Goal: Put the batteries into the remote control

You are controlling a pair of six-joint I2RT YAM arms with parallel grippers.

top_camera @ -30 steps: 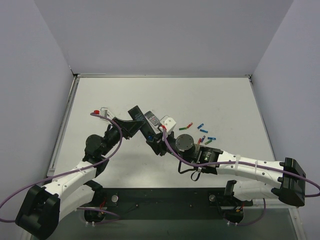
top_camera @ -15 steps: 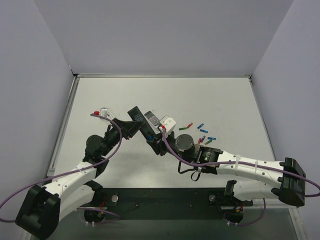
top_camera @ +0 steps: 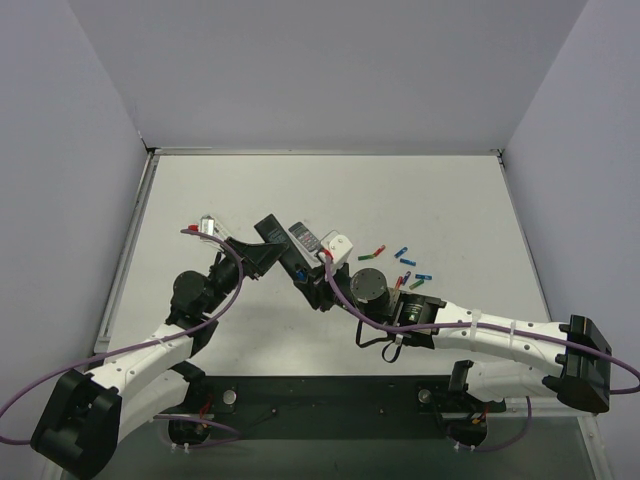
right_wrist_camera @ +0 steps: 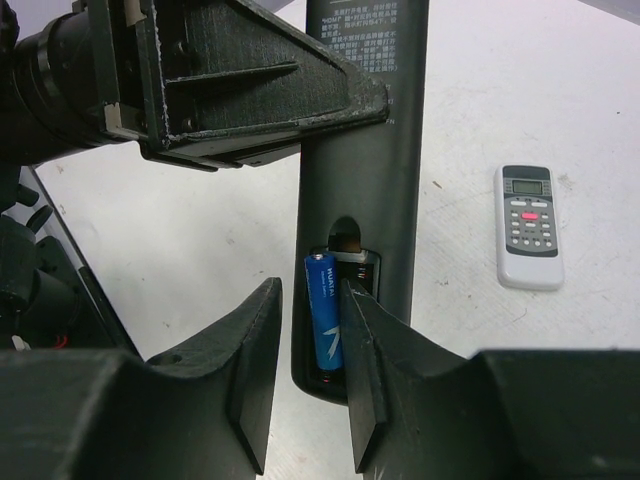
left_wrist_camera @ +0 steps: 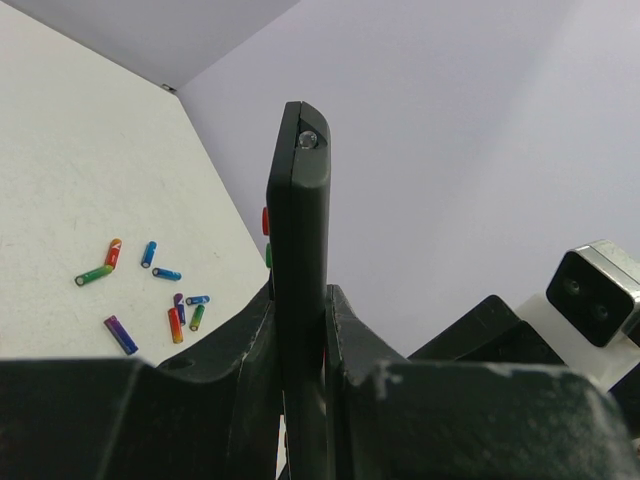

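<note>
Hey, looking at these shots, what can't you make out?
Right wrist: most of the second battery slot of the remote, behind a right claw finger.
Right wrist: whether that claw grips the blue battery or only flanks it.
Right wrist: the label text, too small, cut by the top edge.
Left wrist: most buttons; the remote sits edge-on in the left claw.
Top: inside the compartment, too small.

A slight roll is seen at the wrist behind the left hand [top_camera: 265, 255], clamped on the long slim black plastic remote control [top_camera: 270, 226]. The small white camera block [top_camera: 207, 225] there is now turned to a greyer, silvery face, and the red-tipped plug [top_camera: 187, 229] beside it is set lower and further left. The round black elbow joint [top_camera: 188, 293] is shifted slightly rightward.
</note>
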